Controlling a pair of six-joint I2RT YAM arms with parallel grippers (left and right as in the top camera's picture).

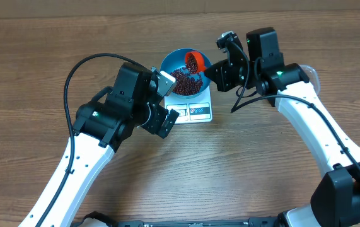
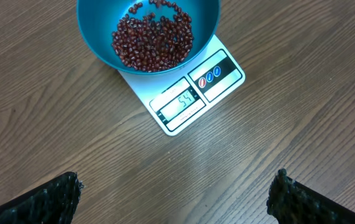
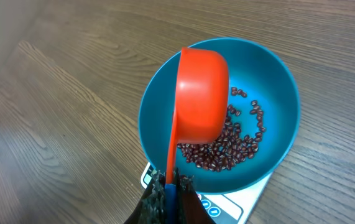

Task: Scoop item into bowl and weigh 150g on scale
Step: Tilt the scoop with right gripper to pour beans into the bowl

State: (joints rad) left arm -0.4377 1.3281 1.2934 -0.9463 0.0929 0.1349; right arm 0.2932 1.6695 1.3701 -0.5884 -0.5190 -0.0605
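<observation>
Right gripper point(image 3: 170, 190), clamped on scoop point(image 3: 202, 93) handle, tips beans point(image 3: 227, 149) into bowl point(image 3: 276, 81); pour slowly, watching scale point(image 2: 196, 93). Left gripper point(image 2: 177, 193) wide, empty.

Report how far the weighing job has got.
Done: bowl sits on scale with a layer of beans in it. In hand: right gripper, shut on the handle of the orange scoop, tips it over the bowl; left gripper hangs open, empty. Left: display seems to read 54, well short of 150, so more scoops are needed.
</observation>
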